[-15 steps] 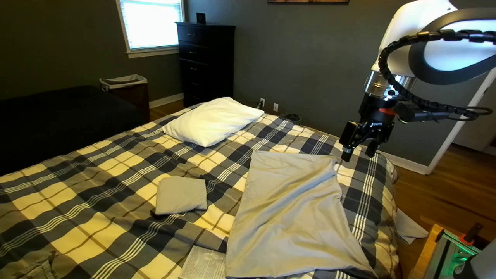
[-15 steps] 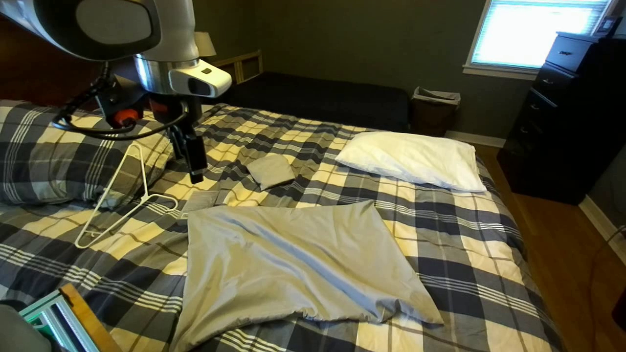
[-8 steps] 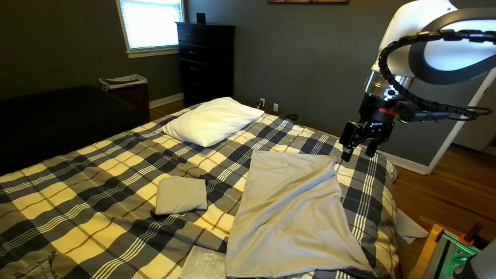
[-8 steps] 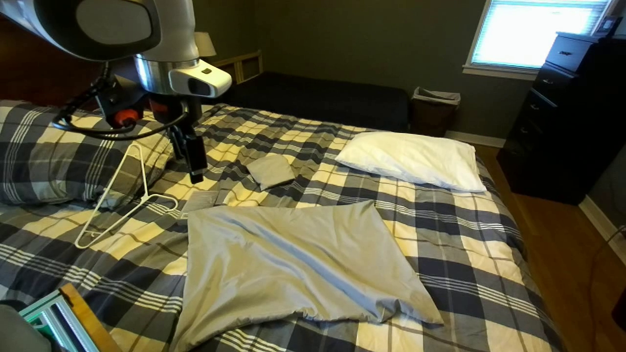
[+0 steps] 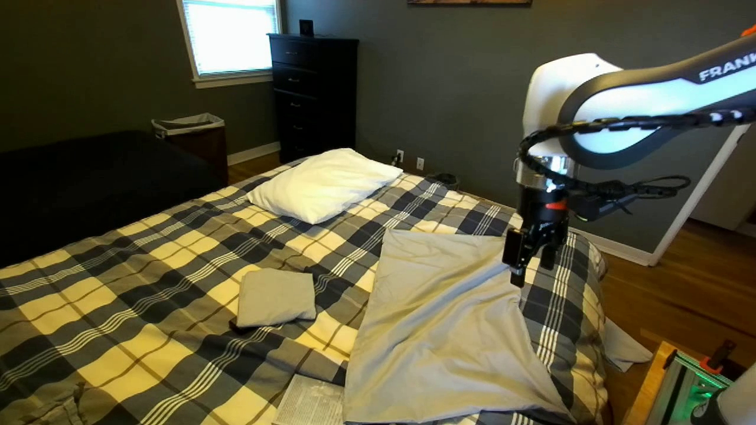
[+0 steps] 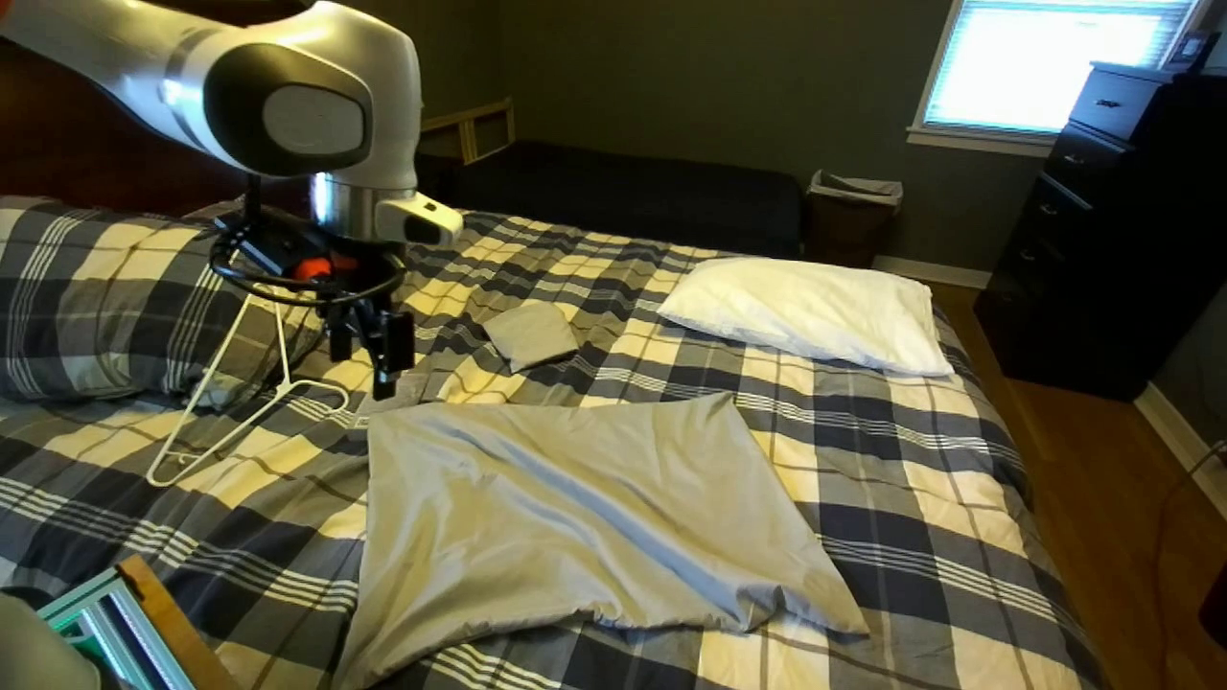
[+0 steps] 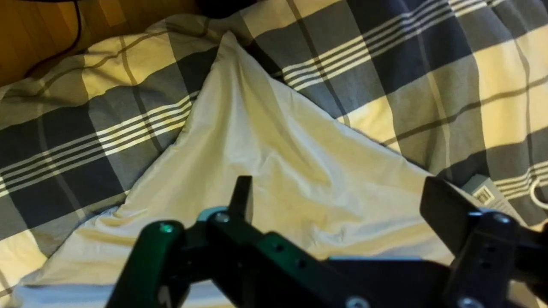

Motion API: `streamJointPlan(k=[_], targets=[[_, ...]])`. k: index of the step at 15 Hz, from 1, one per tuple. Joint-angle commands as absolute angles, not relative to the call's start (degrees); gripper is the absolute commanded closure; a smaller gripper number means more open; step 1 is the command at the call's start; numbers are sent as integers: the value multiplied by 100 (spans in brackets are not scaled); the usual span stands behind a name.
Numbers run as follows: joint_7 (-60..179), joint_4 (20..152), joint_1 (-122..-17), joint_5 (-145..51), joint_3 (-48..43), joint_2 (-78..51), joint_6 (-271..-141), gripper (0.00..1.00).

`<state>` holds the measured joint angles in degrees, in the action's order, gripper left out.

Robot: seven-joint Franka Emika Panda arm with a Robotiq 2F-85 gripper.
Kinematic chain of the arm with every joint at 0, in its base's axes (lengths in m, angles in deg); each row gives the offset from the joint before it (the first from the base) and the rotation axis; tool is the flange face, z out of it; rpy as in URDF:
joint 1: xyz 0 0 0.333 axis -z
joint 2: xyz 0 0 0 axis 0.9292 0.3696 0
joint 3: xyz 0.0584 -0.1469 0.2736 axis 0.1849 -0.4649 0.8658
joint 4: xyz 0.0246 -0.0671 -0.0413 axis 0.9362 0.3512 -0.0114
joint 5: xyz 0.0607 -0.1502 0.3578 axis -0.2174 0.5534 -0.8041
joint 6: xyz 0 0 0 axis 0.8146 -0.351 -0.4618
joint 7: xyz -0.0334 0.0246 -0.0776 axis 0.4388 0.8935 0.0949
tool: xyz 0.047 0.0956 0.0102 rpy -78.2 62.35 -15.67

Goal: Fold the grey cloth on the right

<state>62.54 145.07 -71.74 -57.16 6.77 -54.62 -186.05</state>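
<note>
The large grey cloth lies spread and wrinkled on the plaid bed in both exterior views (image 5: pixel 449 336) (image 6: pixel 575 517). One pointed corner of this cloth (image 7: pixel 257 128) lies towards the bed edge in the wrist view. My gripper (image 5: pixel 533 270) is open and empty, pointing down above the bed. In an exterior view it also shows (image 6: pixel 364 372) at upper left, partly behind its cable. In the wrist view the fingertips (image 7: pixel 336 188) are wide apart with cloth visible below and between them. A smaller folded grey cloth (image 5: pixel 276 298) lies apart from the large one.
A white pillow (image 5: pixel 325 184) lies on the bed. A white hanger (image 6: pixel 283 388) leans by a plaid pillow (image 6: pixel 105 297). A flat printed packet (image 5: pixel 310 401) touches the large cloth's edge. A wooden-edged stand (image 6: pixel 163 613) is near the robot base.
The arm and gripper have moved lower, and shifted left in one exterior view. The cloths have not moved.
</note>
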Motion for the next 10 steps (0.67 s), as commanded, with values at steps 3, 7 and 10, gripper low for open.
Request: streamJointPlan(k=[3,7,10], targets=[[5776,13860,-7662,-5529,1090,-3896,-18592,0],[5863,13913,-7712,-5522,1105,-3929,-18633,0],[6029,13806,-7721,-4769,1246,-3676,-18694,0]])
